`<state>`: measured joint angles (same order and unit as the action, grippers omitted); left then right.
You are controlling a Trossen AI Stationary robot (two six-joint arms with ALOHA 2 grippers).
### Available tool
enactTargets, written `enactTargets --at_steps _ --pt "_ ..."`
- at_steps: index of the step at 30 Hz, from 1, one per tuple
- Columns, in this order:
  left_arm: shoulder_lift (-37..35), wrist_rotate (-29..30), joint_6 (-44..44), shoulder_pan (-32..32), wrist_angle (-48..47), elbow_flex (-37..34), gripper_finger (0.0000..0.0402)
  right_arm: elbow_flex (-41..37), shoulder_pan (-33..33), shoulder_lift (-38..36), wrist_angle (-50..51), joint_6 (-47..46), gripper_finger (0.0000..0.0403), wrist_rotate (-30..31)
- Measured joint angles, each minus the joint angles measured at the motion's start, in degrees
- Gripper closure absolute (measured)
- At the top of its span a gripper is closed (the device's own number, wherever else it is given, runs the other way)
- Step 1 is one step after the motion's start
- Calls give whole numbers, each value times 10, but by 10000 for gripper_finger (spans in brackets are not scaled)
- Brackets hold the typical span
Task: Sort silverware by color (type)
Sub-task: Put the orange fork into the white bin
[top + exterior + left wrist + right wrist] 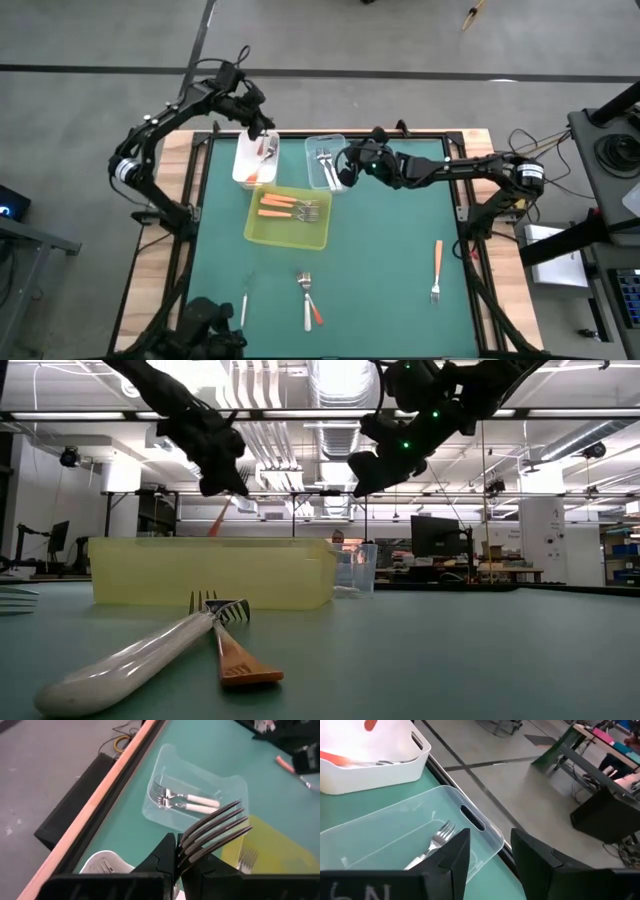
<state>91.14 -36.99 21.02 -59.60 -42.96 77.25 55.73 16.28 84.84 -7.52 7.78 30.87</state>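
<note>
two crossed utensils lie nearest on the green table [390, 250], a white-handled fork [135, 657] resting over an orange-handled fork [232, 648], their tines together. to one side near the same front edge lies a small white-handled utensil [244, 308], and to the other a lone orange-handled fork [437, 270], well apart from the rest. further back sits the yellow-green tray [262, 229] with orange-handled forks [280, 205] inside it. beyond the tray stand two tubs side by side: a white tub [246, 166] holding orange-handled pieces, and a clear tub [227, 785] holding two white-handled forks [186, 802]. the left gripper [262, 131] hangs over the white tub, its fingers clamped tight on a fork [216, 831] whose dark tines stick out past the fingertips; an orange handle shows under it in the low view. the right gripper [488, 851] hovers over the clear tub with its fingers parted and nothing between them.
</note>
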Motion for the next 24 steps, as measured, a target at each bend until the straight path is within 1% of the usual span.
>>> enactTargets --at_steps 4,10,18,24 --pt "15 13 19 -6 -4 7 402 0 0 0 0 -4 268 0" --pt "29 14 25 -10 -19 14 402 0 0 0 -1 -4 268 0" --pt "29 15 19 -10 -29 -6 402 -1 0 0 0 -4 268 0" --pt "29 24 9 -10 -26 -43 402 -1 0 0 0 -3 268 0"
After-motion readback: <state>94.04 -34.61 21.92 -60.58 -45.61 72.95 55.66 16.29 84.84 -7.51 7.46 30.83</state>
